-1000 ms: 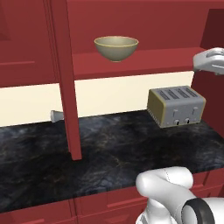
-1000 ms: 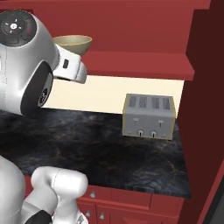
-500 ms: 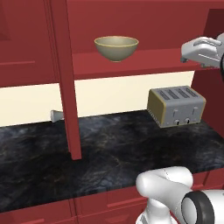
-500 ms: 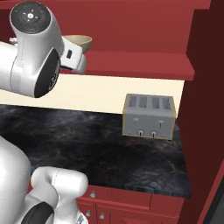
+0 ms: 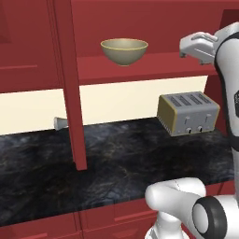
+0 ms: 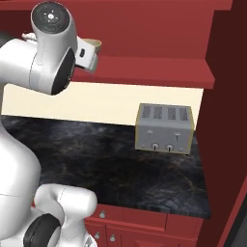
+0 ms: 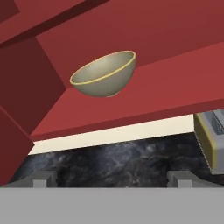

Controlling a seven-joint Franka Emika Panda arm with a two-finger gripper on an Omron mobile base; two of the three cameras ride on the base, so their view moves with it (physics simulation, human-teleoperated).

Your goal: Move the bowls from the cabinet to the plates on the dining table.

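Olive-tan bowl [image 7: 103, 74]: upright on the red shelf [image 5: 154, 65] of the open cabinet [image 5: 140, 18], ahead of the claw and well apart from it. Claw [image 7: 109, 180]: jaws spread wide, holding nothing. Risk, as judged: a low approach could strike the shelf's front edge; a hard push on the rim could slide the bowl back against the rear wall. Toaster [image 5: 188, 113]: below the claw, on the black marbled counter [image 5: 112, 158]. Open cabinet door [image 5: 70, 84]: edge-on beyond the bowl, off the direct path.
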